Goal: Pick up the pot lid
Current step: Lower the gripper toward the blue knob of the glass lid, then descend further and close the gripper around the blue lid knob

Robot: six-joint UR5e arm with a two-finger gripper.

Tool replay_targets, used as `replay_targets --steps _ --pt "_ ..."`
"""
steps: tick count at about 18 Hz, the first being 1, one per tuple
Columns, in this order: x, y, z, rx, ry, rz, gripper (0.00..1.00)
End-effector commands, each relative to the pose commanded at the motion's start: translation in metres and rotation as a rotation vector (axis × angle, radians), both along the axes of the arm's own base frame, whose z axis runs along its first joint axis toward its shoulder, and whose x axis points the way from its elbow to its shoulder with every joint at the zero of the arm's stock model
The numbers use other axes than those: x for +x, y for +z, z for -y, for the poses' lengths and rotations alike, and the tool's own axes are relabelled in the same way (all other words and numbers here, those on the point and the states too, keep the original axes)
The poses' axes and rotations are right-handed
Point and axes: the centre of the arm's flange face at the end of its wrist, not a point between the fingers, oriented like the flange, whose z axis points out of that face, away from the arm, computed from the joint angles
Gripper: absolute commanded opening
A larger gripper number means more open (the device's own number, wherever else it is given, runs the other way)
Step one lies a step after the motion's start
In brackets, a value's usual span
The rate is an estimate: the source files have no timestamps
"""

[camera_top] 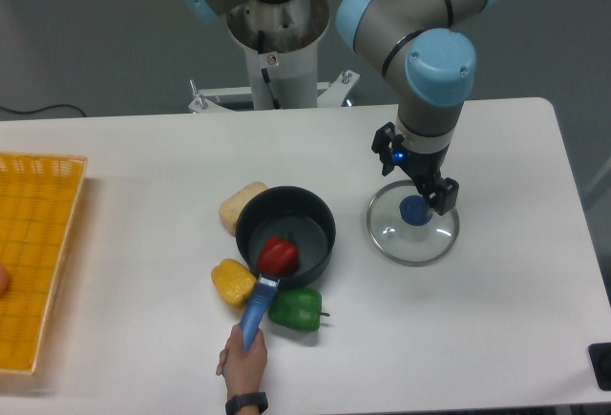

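Over the pot lid (406, 242), the gripper (414, 188) hangs open.

Blue lid knob (414, 211), black pot (323, 238)

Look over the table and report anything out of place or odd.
In front, a person's hand grips the blue handle of the black pot, odd during a robot's task. No spill or damage shows.
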Motion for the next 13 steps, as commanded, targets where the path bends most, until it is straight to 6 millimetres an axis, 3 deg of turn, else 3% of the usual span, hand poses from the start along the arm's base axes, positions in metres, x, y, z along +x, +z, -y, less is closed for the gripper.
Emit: replay_targets --steps 6,10,13 --pt "0.001 -0.027 0.016 0.005 -0.051 -0.01 1.0" --pt "-0.015 -0.03 0.033 0.013 -0.115 -0.027 1.0" --pt "-0.023 -0.039 0.034 0.012 -0.14 -0.026 1.0"
